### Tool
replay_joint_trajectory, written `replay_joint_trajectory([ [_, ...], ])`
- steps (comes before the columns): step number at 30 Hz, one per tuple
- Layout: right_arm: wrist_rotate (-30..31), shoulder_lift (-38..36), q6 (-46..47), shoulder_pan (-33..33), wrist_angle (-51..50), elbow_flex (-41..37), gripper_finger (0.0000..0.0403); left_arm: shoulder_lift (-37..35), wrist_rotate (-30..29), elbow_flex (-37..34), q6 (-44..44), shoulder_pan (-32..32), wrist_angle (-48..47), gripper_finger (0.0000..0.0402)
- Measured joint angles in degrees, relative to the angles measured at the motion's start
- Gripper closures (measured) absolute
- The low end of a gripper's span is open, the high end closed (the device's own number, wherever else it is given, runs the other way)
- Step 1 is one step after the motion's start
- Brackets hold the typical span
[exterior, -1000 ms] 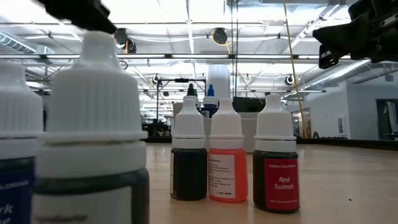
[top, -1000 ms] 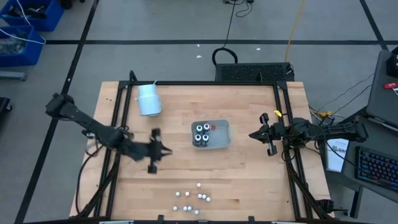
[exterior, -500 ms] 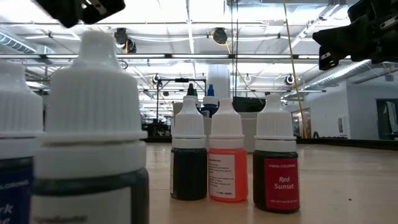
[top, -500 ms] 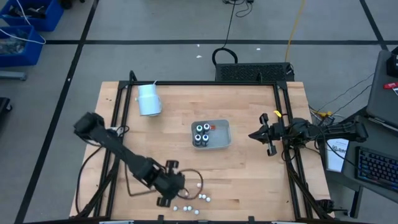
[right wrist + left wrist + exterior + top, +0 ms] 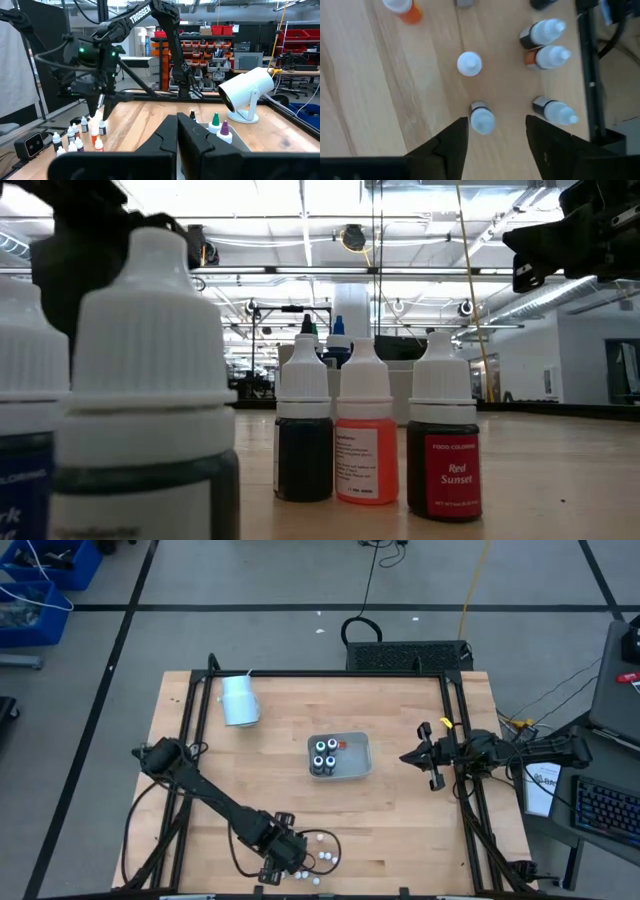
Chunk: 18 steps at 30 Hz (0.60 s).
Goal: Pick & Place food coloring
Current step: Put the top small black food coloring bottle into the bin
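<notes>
Several small food coloring bottles [image 5: 318, 858] with white caps stand loose on the wood near the table's front edge. More of them stand in the clear tray [image 5: 362, 755]. My left gripper [image 5: 285, 858] hangs open just above the loose group and points down. In the left wrist view its fingers [image 5: 455, 145] stand on either side of one white-capped bottle [image 5: 481, 120], which stands on its base; I cannot tell whether they touch it. My right gripper [image 5: 425, 755] waits shut at the table's right side, level and clear of everything.
A white lamp-like cylinder stands on a round base at the far left of the table. A black frame rail [image 5: 587, 75] runs close beside the loose bottles [image 5: 547, 45]. In the low view, bottles [image 5: 365, 430] crowd the foreground. Bare wood lies between the tray and the loose group.
My left gripper has swung from the table's middle left toward the near edge and a little to the right. It has come down over the loose bottles and tipped from a downward slant to pointing steeply down. The bottles have stayed in place.
</notes>
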Motion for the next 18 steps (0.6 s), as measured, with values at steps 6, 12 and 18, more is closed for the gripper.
replay_joint_trajectory([
  [6, 0.0, 0.0, -0.1, 0.0, 0.0, 0.0, 0.0403, 1.4, -0.3, 0.0, 0.1, 0.1, 0.1, 0.0199],
  [12, 0.0, 0.0, -0.1, 0.0, 0.0, 0.0, 0.0403, 1.5, -1.6, -0.1, 0.4, 0.5, 0.2, 0.0223],
  [18, 0.0, 0.0, -0.1, 0.0, 0.0, 0.0, 0.0403, 1.5, -0.9, -0.1, 1.3, 0.5, 0.1, 0.0247],
])
